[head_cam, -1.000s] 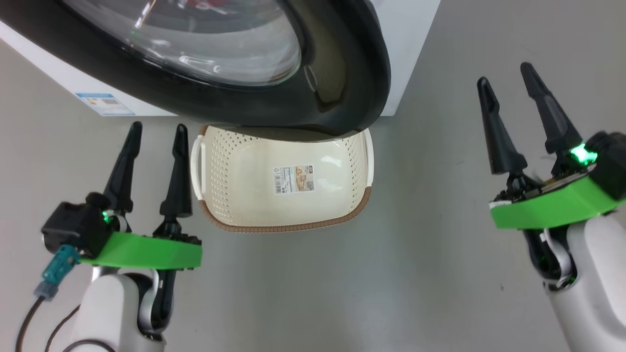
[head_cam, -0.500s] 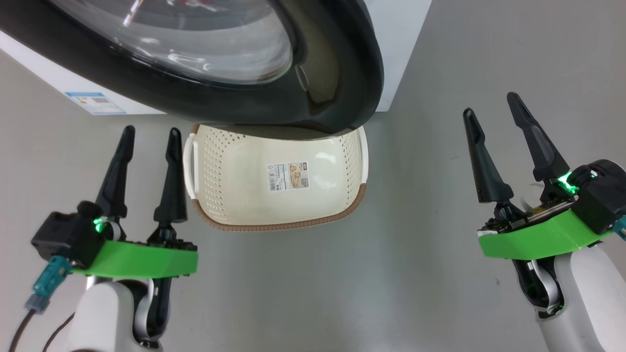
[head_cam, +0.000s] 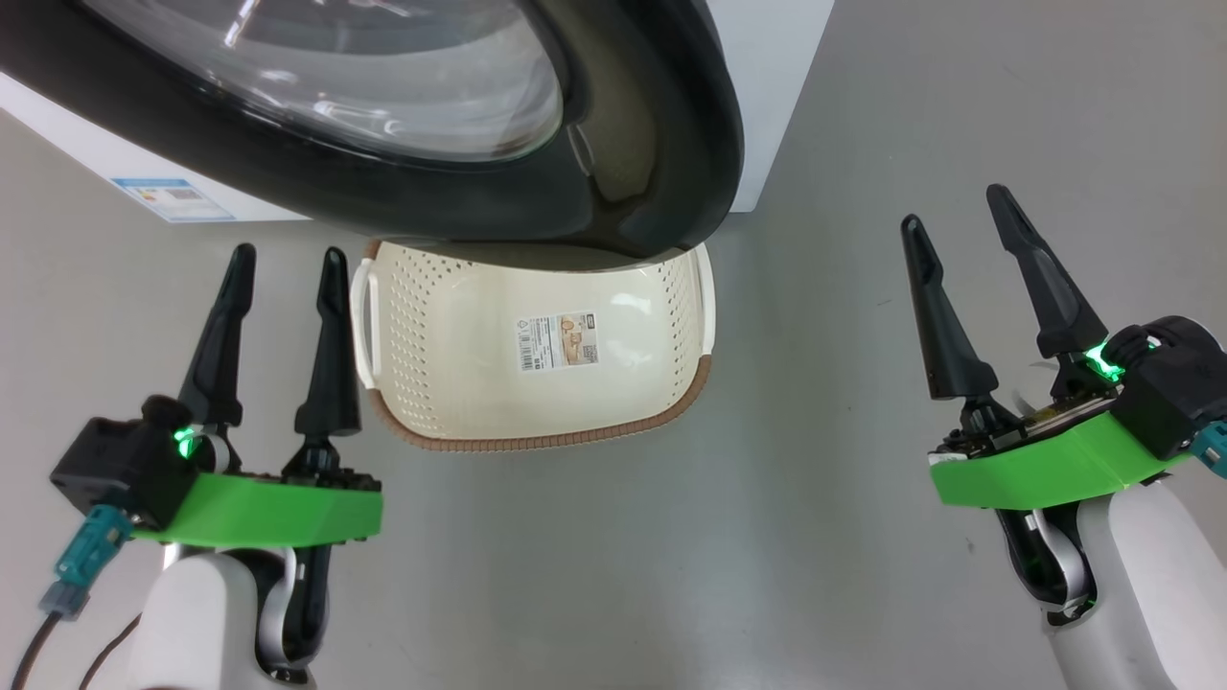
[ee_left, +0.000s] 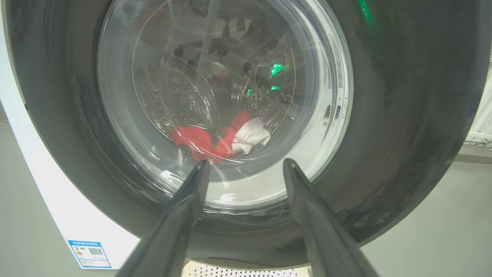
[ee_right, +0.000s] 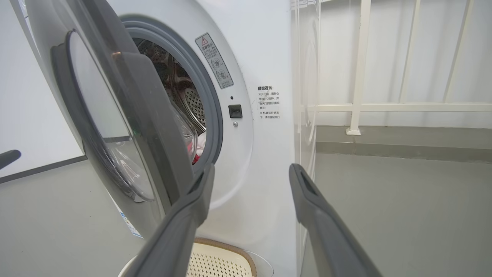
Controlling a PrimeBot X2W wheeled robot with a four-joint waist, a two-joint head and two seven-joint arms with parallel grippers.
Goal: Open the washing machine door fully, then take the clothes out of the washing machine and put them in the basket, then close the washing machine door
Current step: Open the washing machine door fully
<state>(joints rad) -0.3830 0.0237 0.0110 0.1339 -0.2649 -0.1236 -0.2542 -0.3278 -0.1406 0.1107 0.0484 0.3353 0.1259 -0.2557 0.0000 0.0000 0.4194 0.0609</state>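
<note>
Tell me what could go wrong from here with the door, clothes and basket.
1. The door is only ajar and overhangs the basket; unless it is swung wide, a reach into the drum may bump it.
2. With the basket partly under the door, the clothes may drop onto the floor when pulled out.
3. The open right gripper is nearest the door's free edge; it might slip on the glossy rim.

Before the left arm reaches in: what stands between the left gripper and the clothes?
The washing machine door: in the left wrist view, its glass window stands between the left gripper and the clothes.
</note>
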